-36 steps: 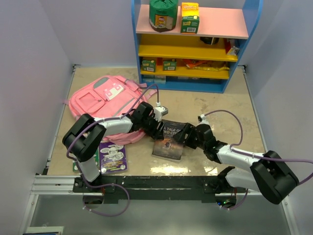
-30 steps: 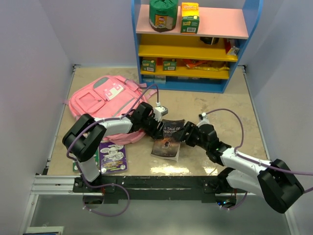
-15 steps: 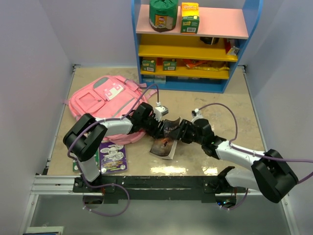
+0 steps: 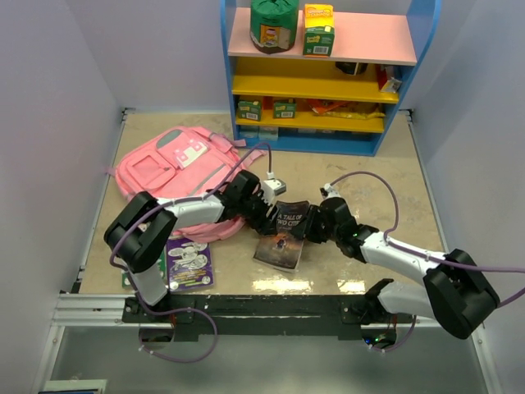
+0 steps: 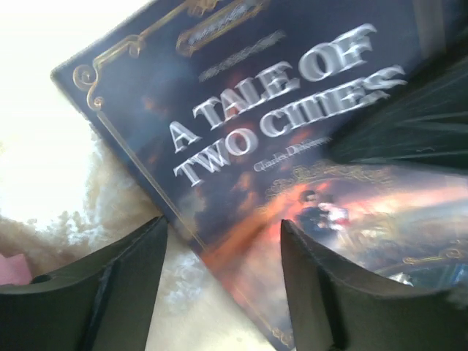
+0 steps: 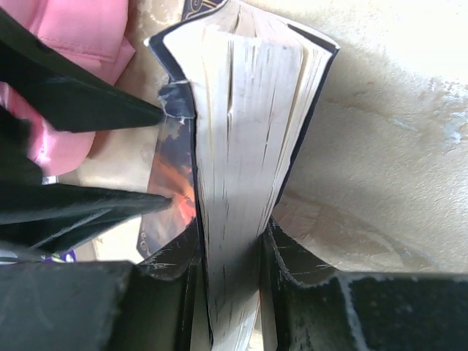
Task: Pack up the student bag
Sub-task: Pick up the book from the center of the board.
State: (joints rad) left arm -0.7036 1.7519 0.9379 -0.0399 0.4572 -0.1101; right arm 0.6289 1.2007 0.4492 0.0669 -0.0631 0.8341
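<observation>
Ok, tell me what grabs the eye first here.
The book, A Tale of Two Cities, is mid-table. The right end effector pinches its page edge; the left end effector stands open at its cover. The pink bag sits back left.

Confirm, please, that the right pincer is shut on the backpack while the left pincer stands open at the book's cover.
Not quite: the right pincer is shut on the book, not the backpack, as the right wrist view shows. The left pincer does stand open at its cover.
</observation>
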